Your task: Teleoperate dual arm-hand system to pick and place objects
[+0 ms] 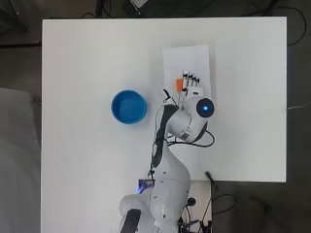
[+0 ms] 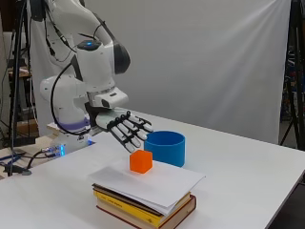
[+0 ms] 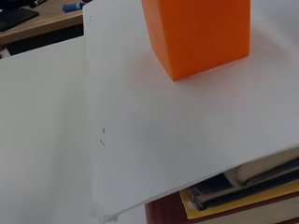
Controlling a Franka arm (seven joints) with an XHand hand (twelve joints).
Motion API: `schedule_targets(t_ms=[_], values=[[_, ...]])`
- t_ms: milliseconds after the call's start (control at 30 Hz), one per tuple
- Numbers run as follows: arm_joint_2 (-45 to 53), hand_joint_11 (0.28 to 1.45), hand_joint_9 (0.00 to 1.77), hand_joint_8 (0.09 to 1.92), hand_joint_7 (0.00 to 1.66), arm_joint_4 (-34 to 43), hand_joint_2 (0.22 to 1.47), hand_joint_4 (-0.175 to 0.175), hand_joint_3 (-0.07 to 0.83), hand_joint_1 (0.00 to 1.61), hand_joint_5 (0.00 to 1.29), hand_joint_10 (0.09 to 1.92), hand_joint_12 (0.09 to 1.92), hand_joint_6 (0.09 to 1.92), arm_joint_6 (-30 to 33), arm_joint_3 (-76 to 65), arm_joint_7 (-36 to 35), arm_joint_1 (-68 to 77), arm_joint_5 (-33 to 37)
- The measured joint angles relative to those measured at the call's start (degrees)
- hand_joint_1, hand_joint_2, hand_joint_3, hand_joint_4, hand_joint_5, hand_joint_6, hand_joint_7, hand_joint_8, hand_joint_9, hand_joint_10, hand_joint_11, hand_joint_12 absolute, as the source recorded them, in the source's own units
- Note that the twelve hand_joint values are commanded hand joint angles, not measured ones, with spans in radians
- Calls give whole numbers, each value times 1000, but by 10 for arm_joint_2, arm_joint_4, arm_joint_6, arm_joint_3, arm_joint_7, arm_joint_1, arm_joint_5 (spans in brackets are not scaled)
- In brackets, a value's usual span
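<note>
An orange cube (image 2: 141, 161) rests on a white sheet of paper (image 2: 162, 183) that covers a stack of books (image 2: 143, 207). From overhead only a sliver of the cube (image 1: 179, 85) shows beside the fingers. The hand (image 2: 125, 129) hovers just above and behind the cube, palm down, fingers straight and spread, holding nothing. Seen from overhead, the hand (image 1: 190, 83) lies over the paper (image 1: 194, 56). The wrist view shows the cube (image 3: 198, 35) close up on the paper (image 3: 177, 135), with book edges (image 3: 243, 186) below it.
A blue round bowl (image 1: 129, 107) stands on the white table (image 1: 77, 68) left of the books; from the side the bowl (image 2: 165, 148) sits just behind the cube. Cables and equipment lie near the arm's base.
</note>
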Motion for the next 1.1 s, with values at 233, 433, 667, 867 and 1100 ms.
schedule_targets(t_ms=[233, 433, 667, 867, 1100], values=[[70, 594, 565, 87, 384, 16, 1018, 39, 8, 427, 245, 87, 87, 87, 2, 1, -3, -4, 16], [87, 1047, 1433, 1900, 1129, 33, 1225, 168, -4, 920, 754, 1883, 1762, 1309, -23, -33, -33, 12, 68], [18, 1075, 1450, 1920, 1135, 87, 1233, 175, 1, 912, 742, 1920, 1822, 1360, -91, -38, -61, 22, 109], [-55, 898, 1214, 1920, 872, 154, 1266, 175, 2, 862, 669, 1920, 1799, 1442, -168, 56, -32, 27, 108], [-103, 844, 1075, 1847, 729, 141, 1282, 175, 0, 843, 645, 1906, 1777, 1475, -195, 108, -38, 31, 87]])
